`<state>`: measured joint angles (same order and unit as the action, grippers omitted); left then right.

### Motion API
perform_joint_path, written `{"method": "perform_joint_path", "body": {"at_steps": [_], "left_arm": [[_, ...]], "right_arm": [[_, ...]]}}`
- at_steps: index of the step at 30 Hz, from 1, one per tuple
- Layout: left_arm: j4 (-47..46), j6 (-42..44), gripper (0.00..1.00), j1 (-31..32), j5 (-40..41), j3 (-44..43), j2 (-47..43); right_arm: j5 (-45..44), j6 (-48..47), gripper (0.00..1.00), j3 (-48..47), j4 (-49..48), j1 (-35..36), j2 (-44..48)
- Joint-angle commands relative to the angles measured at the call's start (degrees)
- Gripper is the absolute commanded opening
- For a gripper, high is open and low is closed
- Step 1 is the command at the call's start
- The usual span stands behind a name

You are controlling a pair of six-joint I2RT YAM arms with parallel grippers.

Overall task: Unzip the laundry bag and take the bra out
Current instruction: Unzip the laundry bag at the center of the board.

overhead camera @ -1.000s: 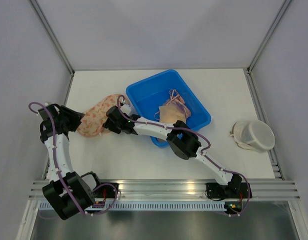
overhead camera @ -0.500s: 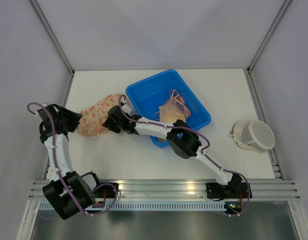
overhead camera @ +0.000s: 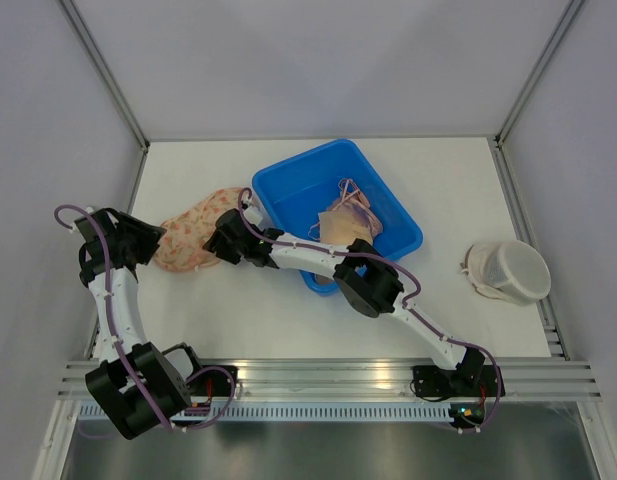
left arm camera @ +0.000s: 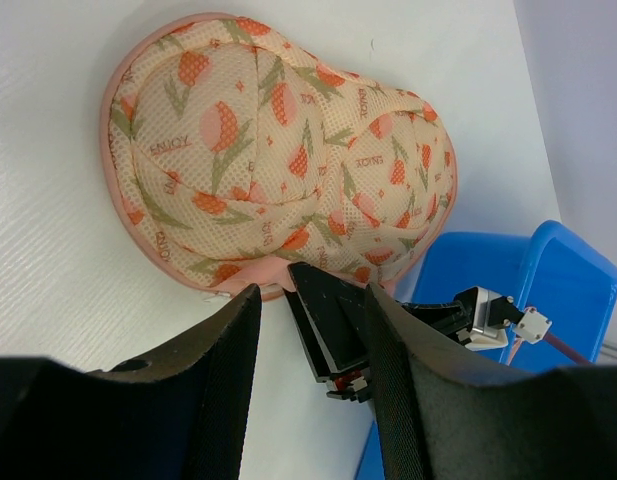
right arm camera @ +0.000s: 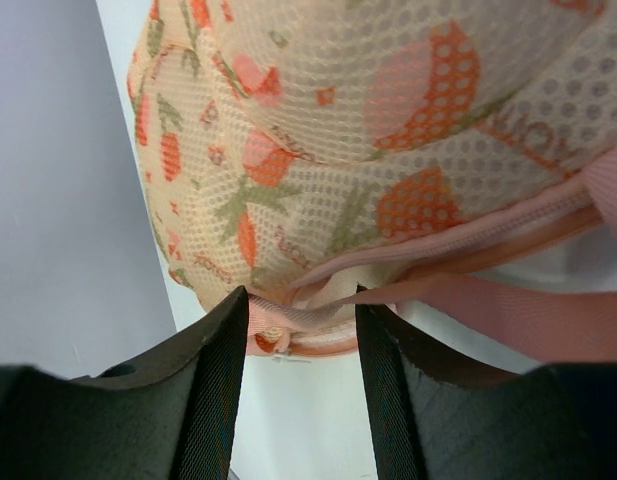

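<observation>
The laundry bag is a domed cream mesh pouch with an orange tulip print and pink trim, lying on the white table left of the blue bin. It lies in the upper middle of the left wrist view and fills much of the right wrist view. My left gripper is at its left end, open, a little short of the pink rim. My right gripper is at the bag's right edge, open, with the pink zip edge and the small zip pull just past its tips. The bra is hidden inside the bag.
The blue bin stands directly right of the bag and holds a beige garment with thin straps. A white mesh pouch lies at the table's right edge. Grey walls and metal frame posts enclose the table.
My right gripper has edged slightly left along the bag's edge. The left arm and the bag have hardly moved.
</observation>
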<state>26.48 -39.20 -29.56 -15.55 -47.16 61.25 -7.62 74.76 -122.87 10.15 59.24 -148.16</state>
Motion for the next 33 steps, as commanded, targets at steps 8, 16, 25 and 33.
{"method": "perform_joint_path", "body": {"at_steps": [8,16,25,33], "left_arm": [[-2.13,-0.88,0.51,-0.32,-2.29,-0.48,-1.05],[-3.54,-1.23,0.51,-0.32,-2.64,2.07,-1.84],[-3.19,0.52,0.5,-0.41,-3.96,2.33,-3.07],[-3.54,1.49,0.5,-0.41,-3.87,4.52,-4.48]], "right_arm": [[-1.17,0.38,0.52,-4.13,-2.69,-0.36,-2.22],[-1.44,1.44,0.44,-4.4,-1.36,-0.36,-3.54],[-5.65,-6.63,0.0,-8.43,2.84,-0.27,-0.73],[-3.02,-8.93,0.0,-6.07,2.42,-0.62,4.89]]}}
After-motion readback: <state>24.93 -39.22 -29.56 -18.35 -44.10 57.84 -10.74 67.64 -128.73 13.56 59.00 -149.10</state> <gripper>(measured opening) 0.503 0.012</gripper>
